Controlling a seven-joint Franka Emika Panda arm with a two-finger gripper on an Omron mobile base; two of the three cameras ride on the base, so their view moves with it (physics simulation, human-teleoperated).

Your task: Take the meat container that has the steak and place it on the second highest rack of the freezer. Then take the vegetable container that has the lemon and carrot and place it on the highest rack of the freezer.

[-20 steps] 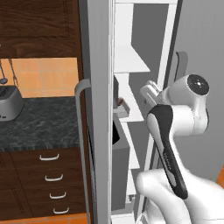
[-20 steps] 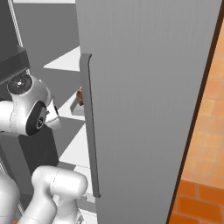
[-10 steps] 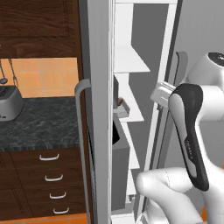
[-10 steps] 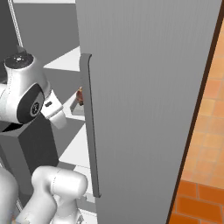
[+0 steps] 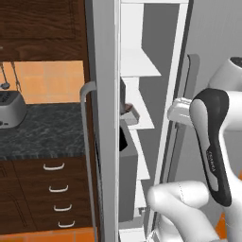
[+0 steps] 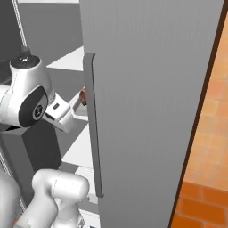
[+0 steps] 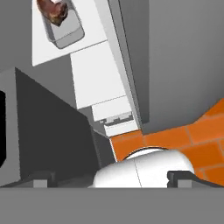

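The grey meat container (image 7: 62, 24) with the reddish-brown steak (image 7: 52, 11) rests on a white rack (image 5: 144, 118) inside the open freezer (image 5: 106, 71), with another rack (image 5: 139, 64) above it. The same container (image 5: 129, 113) pokes out past the left door's edge, and the steak (image 6: 83, 95) peeks from behind the right door. My gripper (image 7: 111, 178) is open and holds nothing, well back from the container, its fingertips (image 7: 41, 179) far apart. The hand (image 5: 179, 109) hovers in front of the shelves. The vegetable container with the lemon and carrot is out of view.
The freezer's right door (image 6: 151, 89) with its long bar handle (image 6: 91, 124) stands open close beside the arm. The left door (image 5: 101, 142) carries a handle (image 5: 85, 142). Beyond it are a dark counter (image 5: 42, 127) with a toaster (image 5: 10, 109) and wooden drawers (image 5: 52, 189). The floor is orange tile (image 7: 175, 135).
The hand has drawn back from the shelf and the arm's elbow has swung up and to the right. The meat container stays where it was on the shelf.
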